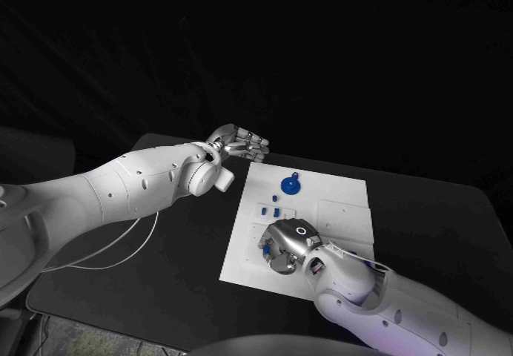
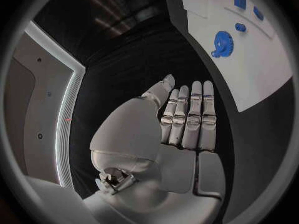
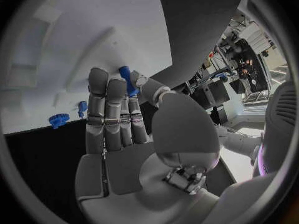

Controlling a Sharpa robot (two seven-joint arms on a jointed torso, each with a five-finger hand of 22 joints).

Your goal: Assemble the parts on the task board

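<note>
Here, from the head view, the right hand (image 1: 287, 247) sits low over the board (image 1: 342, 215), while the left hand (image 1: 239, 144) hangs off its far corner, fingers curled on nothing. The left wrist view shows the gear (image 2: 221, 43) lying on the board, untouched. In the right wrist view, thumb and fingers pinch a blue peg (image 3: 127, 80). Judged step: seating that peg; next it needs lining up with its hole, then pressing down.
</note>
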